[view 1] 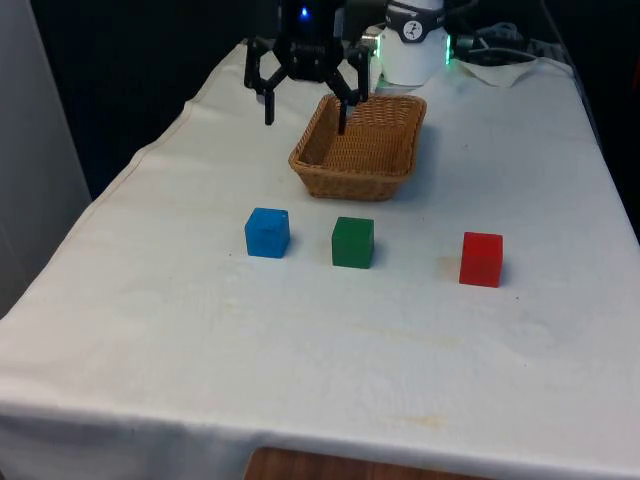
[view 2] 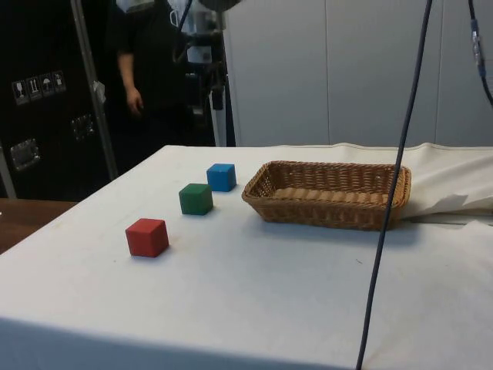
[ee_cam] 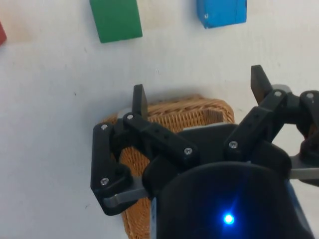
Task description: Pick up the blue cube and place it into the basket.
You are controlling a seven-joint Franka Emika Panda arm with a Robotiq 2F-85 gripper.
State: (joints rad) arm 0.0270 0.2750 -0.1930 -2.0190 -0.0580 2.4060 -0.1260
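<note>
Front view: the hand [view 1: 305,112], fingers apart and empty, hangs at the blue cube's [view 1: 267,232] twelve o'clock; descend squarely, avoiding the basket [view 1: 400,170].

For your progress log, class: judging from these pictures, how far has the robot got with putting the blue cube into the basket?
Nothing is done yet: the blue cube sits on the cloth beside the green cube, and the basket holds nothing. In hand: the gripper hangs open above the basket's edge, carrying nothing. Left: reaching the cube, grasping, lifting, and releasing it in the basket.
</note>
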